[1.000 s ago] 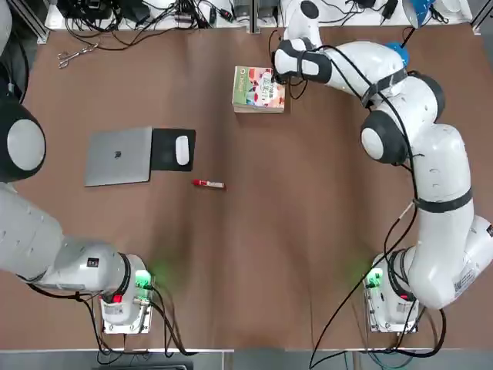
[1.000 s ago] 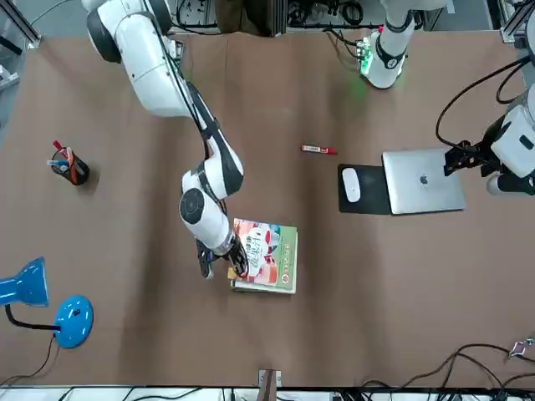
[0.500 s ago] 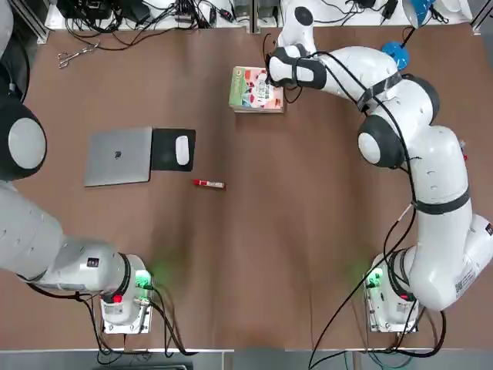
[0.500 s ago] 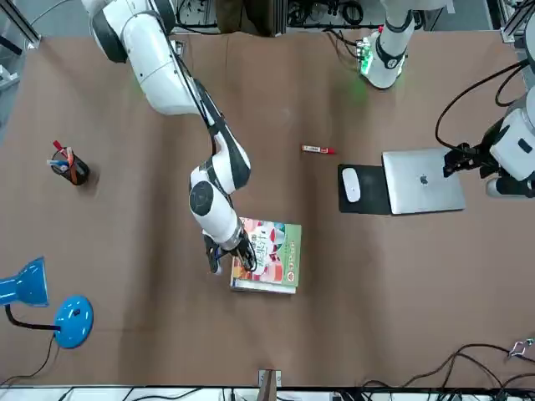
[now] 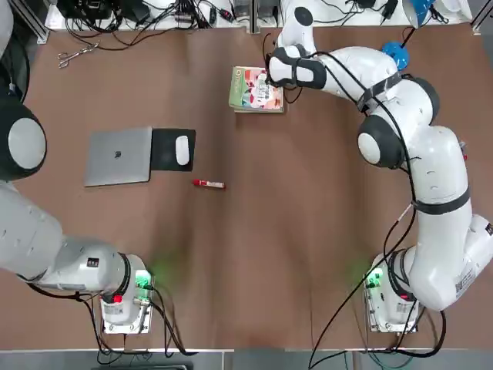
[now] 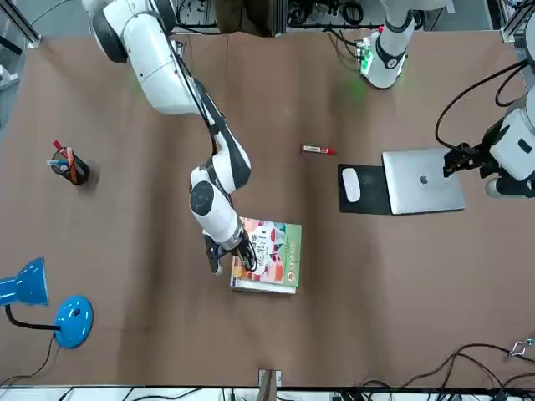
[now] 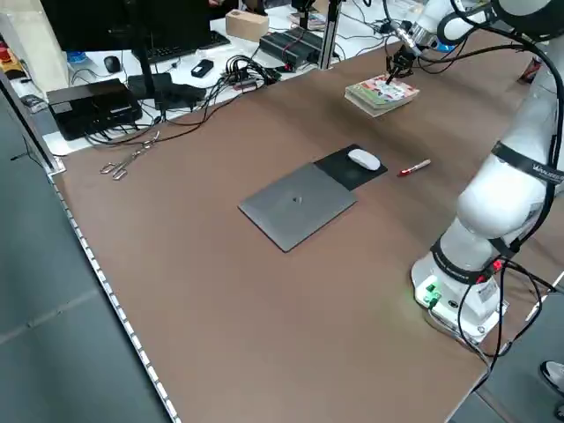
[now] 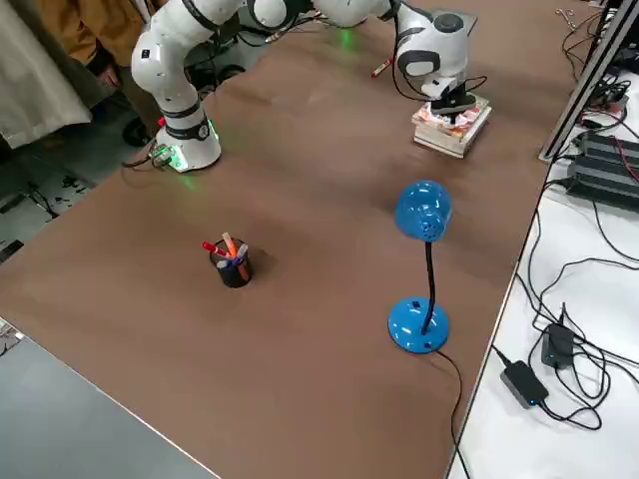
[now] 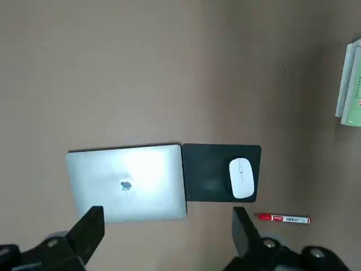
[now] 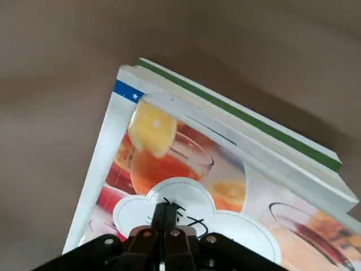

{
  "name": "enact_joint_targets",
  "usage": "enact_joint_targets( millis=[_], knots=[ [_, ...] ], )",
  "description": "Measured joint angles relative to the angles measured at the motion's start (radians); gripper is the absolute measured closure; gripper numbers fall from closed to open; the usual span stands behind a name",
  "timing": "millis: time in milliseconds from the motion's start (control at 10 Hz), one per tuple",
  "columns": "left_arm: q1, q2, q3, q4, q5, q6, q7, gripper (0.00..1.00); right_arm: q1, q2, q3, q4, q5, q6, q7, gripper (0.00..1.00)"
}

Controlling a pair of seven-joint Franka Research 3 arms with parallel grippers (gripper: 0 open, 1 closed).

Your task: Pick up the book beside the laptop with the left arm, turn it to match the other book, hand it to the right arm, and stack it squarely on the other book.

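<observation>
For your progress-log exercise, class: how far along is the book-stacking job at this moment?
Done: the book is no longer beside the laptop; it lies on the other book. In hand: the right gripper, fingers shut, presses on its cover. Left: squaring the slightly skewed stack, then withdrawing. The left gripper hangs open above the laptop.

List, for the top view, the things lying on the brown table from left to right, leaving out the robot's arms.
Scissors → laptop → mouse pad → mouse → red marker → the book on the stack.
</observation>
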Motion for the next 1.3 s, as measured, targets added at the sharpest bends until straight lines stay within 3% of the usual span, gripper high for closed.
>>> enact_joint_targets(
  millis=[1300],
  knots=[
    [0.0,0.0,0.0,0.0,0.0,0.0,0.0,0.0,-0.007,0.025,0.0,0.037,0.0,0.004,0.0,0.98]
  ],
)
